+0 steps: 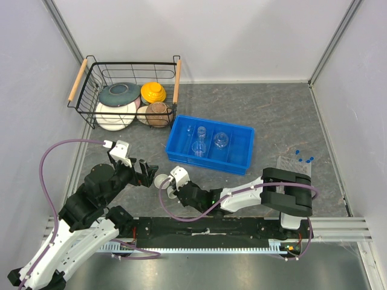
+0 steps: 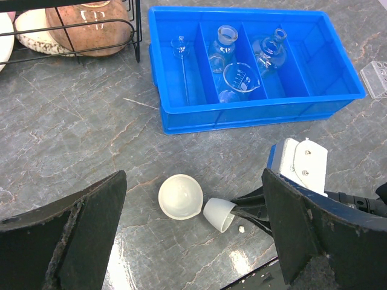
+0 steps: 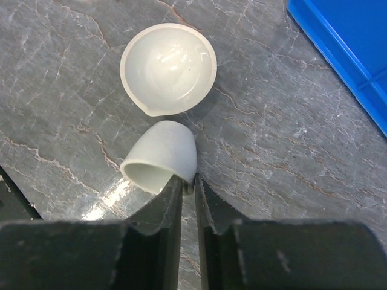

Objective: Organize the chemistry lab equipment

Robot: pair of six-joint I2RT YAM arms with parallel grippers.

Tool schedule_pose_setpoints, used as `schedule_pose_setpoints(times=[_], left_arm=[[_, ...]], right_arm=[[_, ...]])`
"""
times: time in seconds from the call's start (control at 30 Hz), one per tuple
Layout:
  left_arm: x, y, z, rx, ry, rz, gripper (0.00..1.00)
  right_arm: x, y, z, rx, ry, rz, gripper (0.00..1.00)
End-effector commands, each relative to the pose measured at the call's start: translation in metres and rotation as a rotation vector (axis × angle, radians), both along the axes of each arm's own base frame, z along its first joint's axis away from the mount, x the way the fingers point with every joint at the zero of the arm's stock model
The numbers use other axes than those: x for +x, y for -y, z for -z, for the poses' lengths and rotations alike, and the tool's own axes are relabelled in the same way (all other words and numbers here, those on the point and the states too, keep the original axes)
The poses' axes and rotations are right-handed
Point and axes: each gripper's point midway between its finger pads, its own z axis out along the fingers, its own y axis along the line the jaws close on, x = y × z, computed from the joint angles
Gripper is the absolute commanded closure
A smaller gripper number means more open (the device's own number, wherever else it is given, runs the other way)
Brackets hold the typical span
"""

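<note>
The left gripper stood spread as wide as it goes, holding nothing, its two dark fingers framing the wrist view. Ahead of it and off to its left, a wire basket held coloured bowls and plates.

Just in front of the spread jaws, a shallow white dish sat upright on the grey table, touched by neither finger. Just beside the dish, toward the right finger, a small white cup lay on its side.

Farther ahead was a blue tray. A thin-necked tube stood in its leftmost compartment, a flask and a beaker in the next, and a round-bellied flask in the third.

The right gripper had its jaws drawn nearly together at the cup's rim, with the cup wall in the narrow slit between the tips. Whether they were pressing on it I could not tell. The dish lay straight ahead of those tips, beyond the cup.

Far to the right, well apart from both grippers, a clear gridded rack lay near some small blue caps.
</note>
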Motion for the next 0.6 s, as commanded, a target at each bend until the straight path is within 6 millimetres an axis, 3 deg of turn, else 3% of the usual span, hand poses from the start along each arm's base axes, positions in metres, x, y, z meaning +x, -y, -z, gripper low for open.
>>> schedule_pose_setpoints(times=[0.0, 0.17, 0.43, 0.57], left_arm=[[0.003, 0.0, -0.006, 0.006, 0.034, 0.0, 0.0], [0.004, 0.0, -0.005, 0.008, 0.031, 0.0, 0.0], [0.004, 0.001, -0.005, 0.009, 0.029, 0.0, 0.0], [0.004, 0.001, -0.005, 0.01, 0.027, 0.002, 0.0]], right_arm=[[0.012, -0.012, -0.014, 0.038, 0.03, 0.039, 0.83], [0.015, -0.011, -0.013, 0.022, 0.038, 0.053, 1.0], [0.018, -0.01, -0.026, 0.024, 0.056, 0.059, 1.0], [0.016, -0.006, -0.049, 0.046, 0.051, 0.059, 1.0]])
